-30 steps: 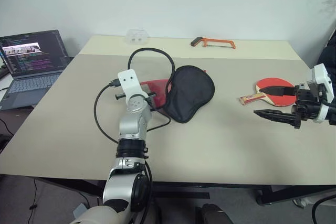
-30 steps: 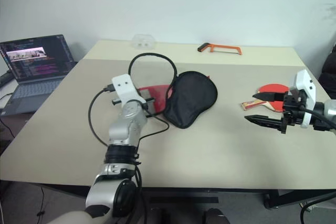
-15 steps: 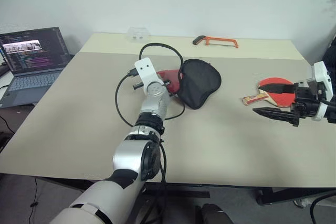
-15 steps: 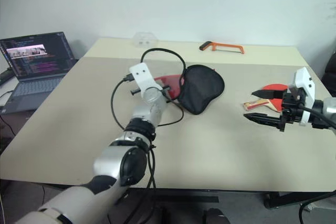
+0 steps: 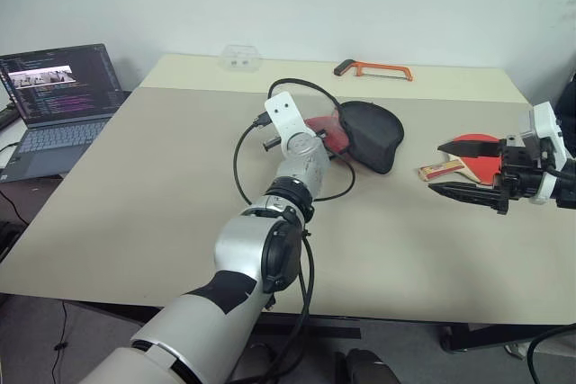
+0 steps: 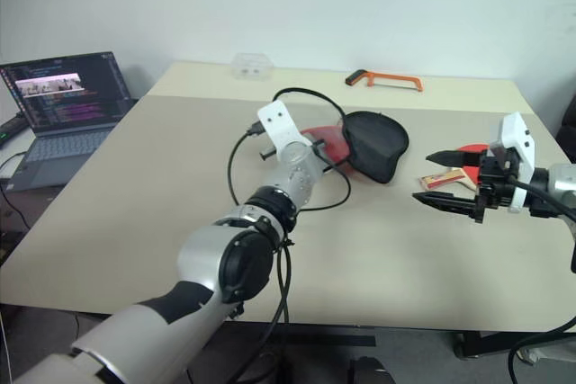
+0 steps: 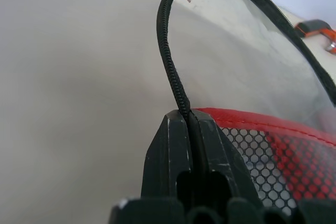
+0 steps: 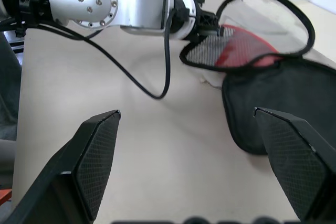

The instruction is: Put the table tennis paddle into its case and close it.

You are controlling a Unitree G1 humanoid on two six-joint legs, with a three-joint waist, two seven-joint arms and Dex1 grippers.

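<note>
I can read no text, brand, number or sign anywhere in my views. The laptop [image 5: 56, 96] at my left shows lines on its screen, perhaps code, but they are too small for me to make out a single word. I can read no logo or lettering on the case [image 5: 364, 134] either.

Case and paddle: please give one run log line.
left gripper: shut on case edge | right gripper: open, empty | paddle: on table
</note>
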